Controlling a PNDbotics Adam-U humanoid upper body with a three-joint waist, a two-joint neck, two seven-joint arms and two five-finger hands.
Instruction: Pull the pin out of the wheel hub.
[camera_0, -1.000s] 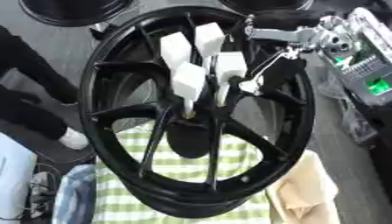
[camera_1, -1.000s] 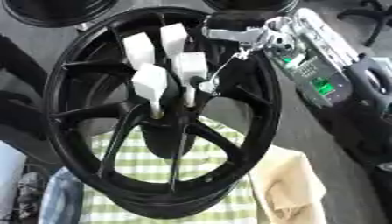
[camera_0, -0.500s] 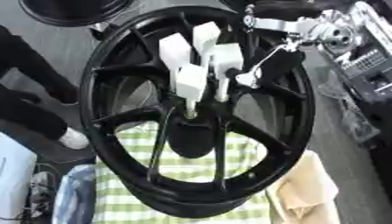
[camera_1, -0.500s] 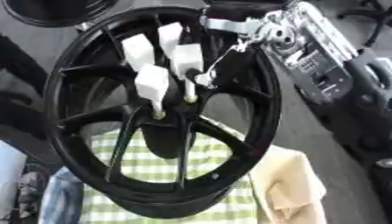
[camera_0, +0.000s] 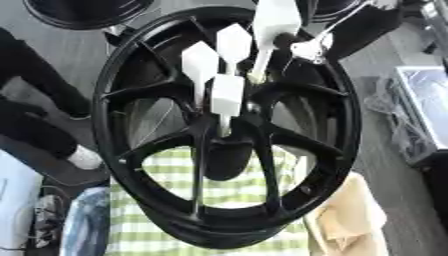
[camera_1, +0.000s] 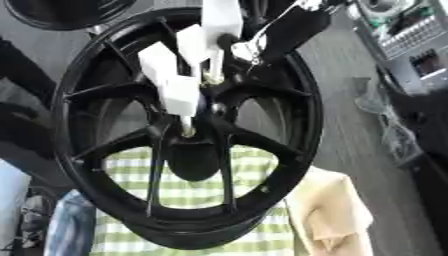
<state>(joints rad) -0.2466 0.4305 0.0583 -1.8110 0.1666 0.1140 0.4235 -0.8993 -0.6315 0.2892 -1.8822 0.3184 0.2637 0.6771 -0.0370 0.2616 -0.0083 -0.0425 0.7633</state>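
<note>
The wheel has turned since a moment back; the camera stayed still. Still, the topmost white pin now stands higher against the wheel hub than its neighbours, its thin stem stretched out down toward the centre; a second ago it sat level with the other pins. The right hand has gone from three o'clock of the pins up to one o'clock, close by the raised pin's stem. Only a pale, blurred part of it shows against the black arm, so I cannot tell whether its fingers grip the pin. Three other white pins remain seated around the hub. Under the wheel lies a green checked cloth, with a tan cloth at five o'clock. A person's dark leg stands at nine o'clock.
</note>
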